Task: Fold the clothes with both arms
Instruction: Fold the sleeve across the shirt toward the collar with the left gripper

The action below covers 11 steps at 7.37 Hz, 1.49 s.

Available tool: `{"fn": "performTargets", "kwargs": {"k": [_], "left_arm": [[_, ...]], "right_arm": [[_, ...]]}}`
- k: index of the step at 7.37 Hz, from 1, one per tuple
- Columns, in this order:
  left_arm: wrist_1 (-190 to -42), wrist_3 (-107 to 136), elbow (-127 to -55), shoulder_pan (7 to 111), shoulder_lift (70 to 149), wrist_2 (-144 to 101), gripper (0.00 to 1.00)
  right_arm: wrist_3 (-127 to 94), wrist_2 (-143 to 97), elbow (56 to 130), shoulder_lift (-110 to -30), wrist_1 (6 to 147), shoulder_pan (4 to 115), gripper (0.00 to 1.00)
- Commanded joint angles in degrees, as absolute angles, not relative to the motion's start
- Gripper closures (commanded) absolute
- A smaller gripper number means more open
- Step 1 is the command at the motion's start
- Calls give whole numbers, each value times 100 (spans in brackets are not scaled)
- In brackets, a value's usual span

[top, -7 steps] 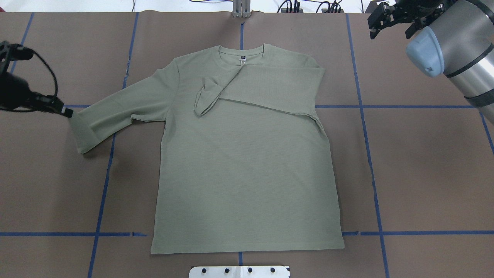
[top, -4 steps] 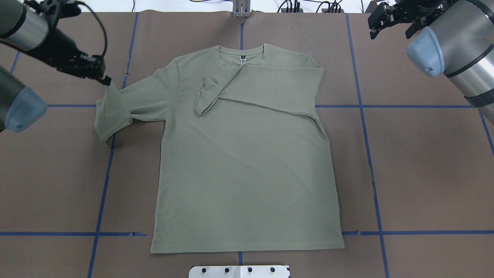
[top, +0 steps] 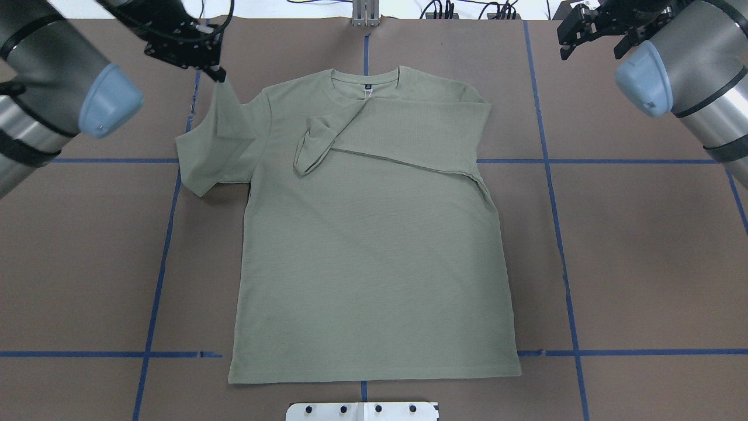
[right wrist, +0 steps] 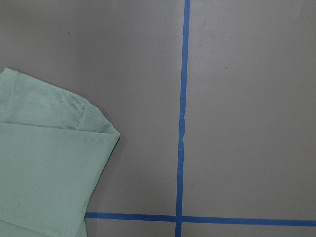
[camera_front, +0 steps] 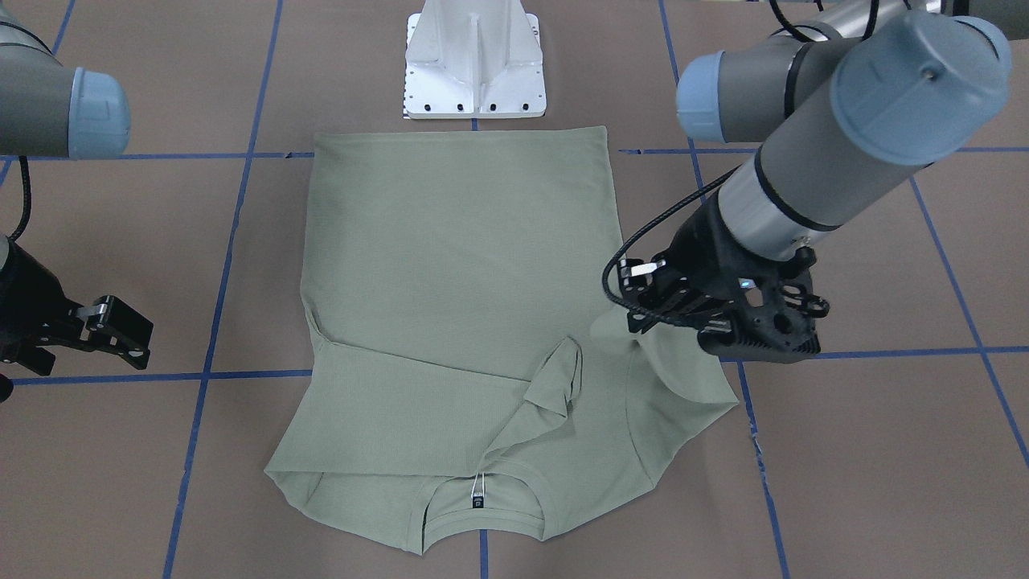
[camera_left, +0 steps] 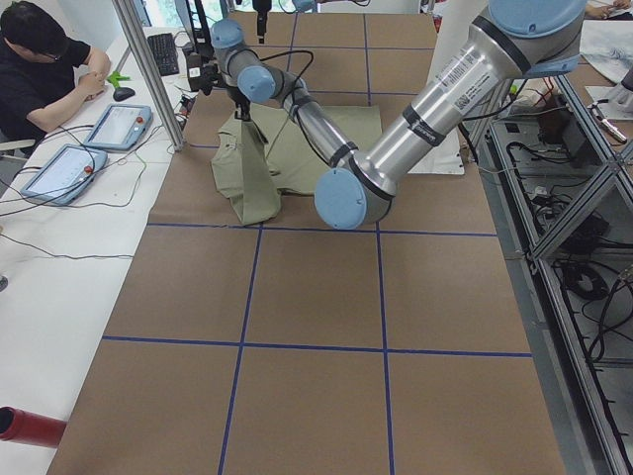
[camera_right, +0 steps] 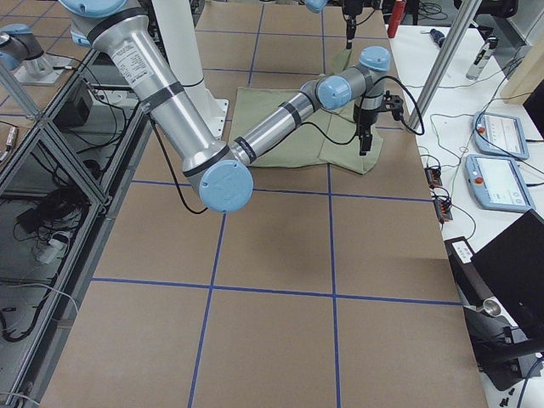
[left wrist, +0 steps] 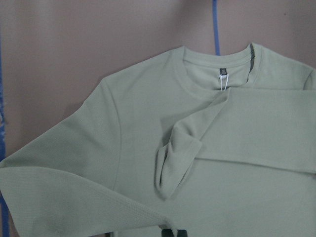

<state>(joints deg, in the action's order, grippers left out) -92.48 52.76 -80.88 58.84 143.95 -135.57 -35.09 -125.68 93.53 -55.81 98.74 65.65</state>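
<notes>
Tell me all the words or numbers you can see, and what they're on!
No text here can be read.
Black label at the neck of the shirt: too small to read.
Sticker on the left arm: print too small to read.
Sticker on the right arm: print too small to read.
</notes>
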Motion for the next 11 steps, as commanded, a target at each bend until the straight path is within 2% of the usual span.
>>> {"fn": "performTargets", "kwargs": {"k": [1, 3, 6, 9, 10, 11], "left_arm": [[-9629, 6103, -6843, 5190, 15534, -13020, 100], [-10901, 6800, -5850, 4644, 16012, -12868, 100], [-11320, 6873, -5538, 4202, 16136, -12472, 100], [-11996, 7967, -4888, 3798, 16479, -11587, 100], [-12023, 8233, -4774, 3797, 16584, -11436, 70], [-12345, 8627, -4651, 3736, 16602, -11313, 1]], "right_arm": [[-3516, -12568, 9352, -5581, 9879, 6565, 0], [-3524, -12568, 9360, -5590, 9870, 6565, 0], [-3524, -12568, 9352, -5599, 9870, 6565, 0], [-3524, -12568, 9351, -5590, 9870, 6557, 0], [-3533, -12568, 9352, -5590, 9870, 6557, 0], [-3533, -12560, 9360, -5590, 9870, 6548, 0]]}}
